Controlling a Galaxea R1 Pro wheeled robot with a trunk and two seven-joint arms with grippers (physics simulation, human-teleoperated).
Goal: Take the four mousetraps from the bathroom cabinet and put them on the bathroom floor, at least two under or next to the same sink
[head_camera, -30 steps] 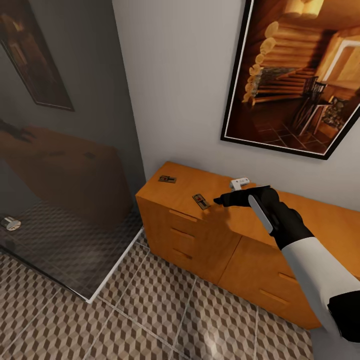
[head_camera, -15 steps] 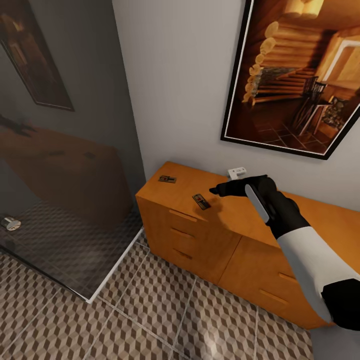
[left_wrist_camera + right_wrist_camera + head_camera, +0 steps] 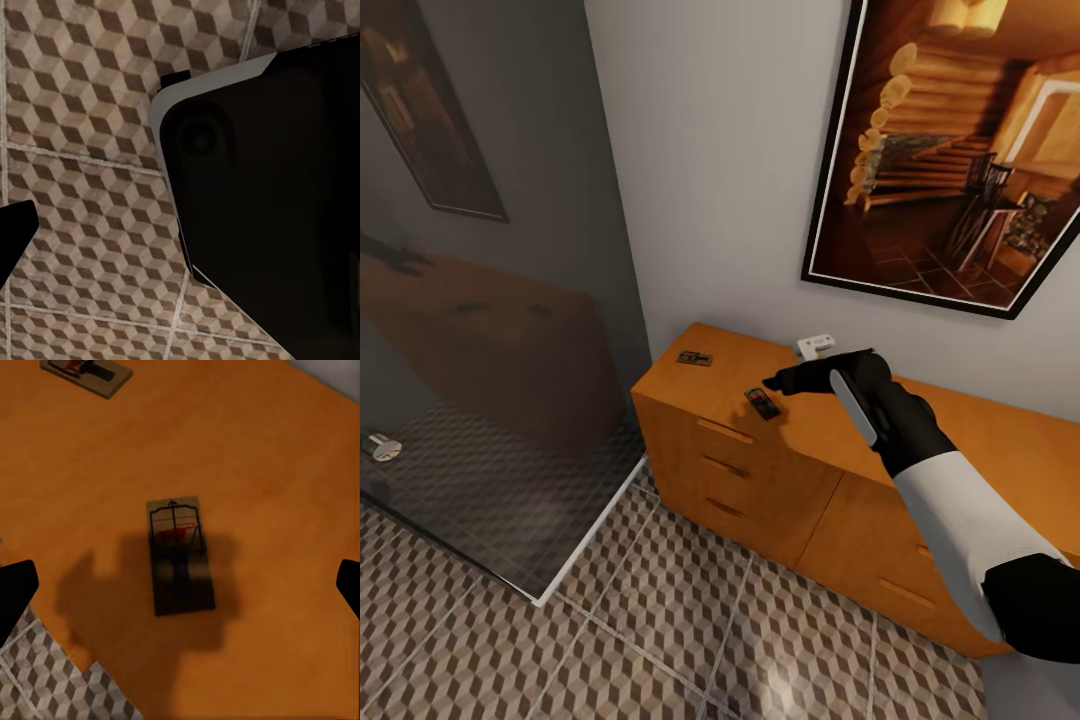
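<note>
The mousetrap (image 3: 179,555) nearest the front edge of the cabinet (image 3: 830,440) lies directly below the right gripper (image 3: 775,382), whose two dark fingertips (image 3: 16,592) stand well apart at either side of the right wrist view with nothing between them. Seen along those fingers, the trap sits almost centred in the gap, with its long axis running roughly across the line that joins the two tips, so a straight descent would likely bring the fingers down along its long sides. In the head view the gripper hovers just above and beside this trap, near the cabinet's front left corner, and the right arm is clearly the nearer one; the left gripper (image 3: 15,240) hangs over the bathroom floor (image 3: 82,112), its state impossible to judge. The trap is a small flat brown wooden slab with a dark wire frame and a red mark near one end, partly in the gripper's shadow. A second mousetrap (image 3: 695,358) lies farther back toward the wall, well apart from the first. A small white piece just behind the gripper is part of the right arm itself.
</note>
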